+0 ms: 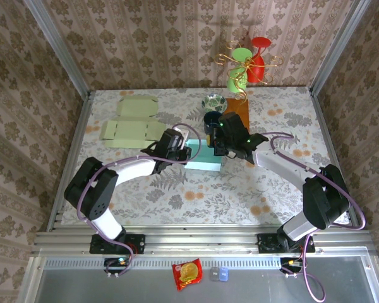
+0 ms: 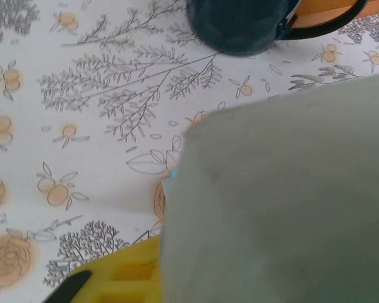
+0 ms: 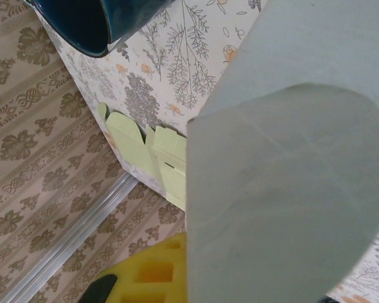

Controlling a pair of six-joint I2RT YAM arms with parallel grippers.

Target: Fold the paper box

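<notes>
I saw the pale paper box (image 1: 205, 161) lying mid-desk (image 1: 177, 196). The left end effector (image 1: 177, 148) was at its left end and the right end effector (image 1: 225, 146) at its far right corner. Box panels blocked both wrist cameras, so I couldn't tell either grip. The dark mug (image 1: 211, 120) stood just behind the box, and its contents were unreadable.

No word, number or brand can be read anywhere. The red snack packet (image 1: 187, 274) at the near edge carries a printed picture and some marks, all too small to make out. The pale paper box (image 1: 205, 161) and the flat green cardboard (image 1: 131, 131) on the desk (image 1: 177, 196) show plain faces
</notes>
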